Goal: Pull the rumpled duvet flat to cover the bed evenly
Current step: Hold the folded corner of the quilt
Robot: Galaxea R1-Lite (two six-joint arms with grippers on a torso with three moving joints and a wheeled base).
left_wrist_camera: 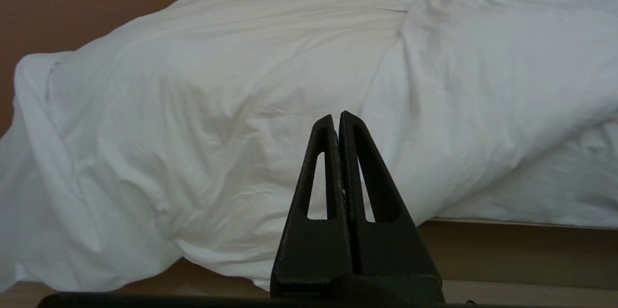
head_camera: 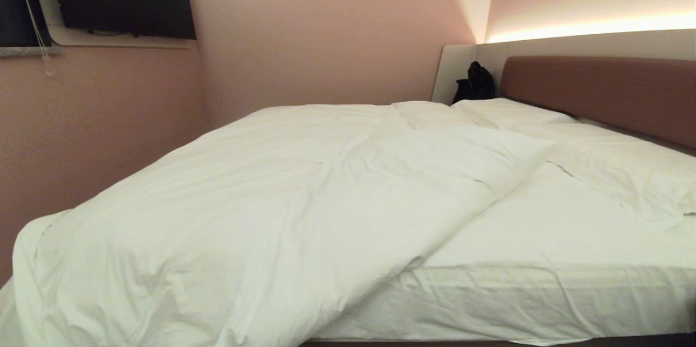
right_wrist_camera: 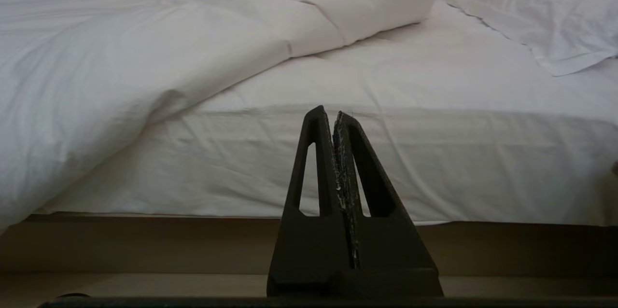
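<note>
Clearly, the duvet (head_camera: 261, 211) lay bunched diagonally, baring the bed (head_camera: 549, 238); its far edge perhaps touched a pillow (head_camera: 625, 173). Both left gripper (left_wrist_camera: 337, 117) and right gripper (right_wrist_camera: 330, 112) were clamped together, empty.

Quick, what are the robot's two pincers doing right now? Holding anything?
Left pincer: shut, empty, short of the duvet.
Right pincer: shut, empty, facing the bed.

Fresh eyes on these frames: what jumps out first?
The duvet is bunched over the bed's left side and spills off its near corner, leaving bare sheet on the right below the pillows. Both grippers, left and right, sit shut, short of the bed's edge, holding nothing.
</note>
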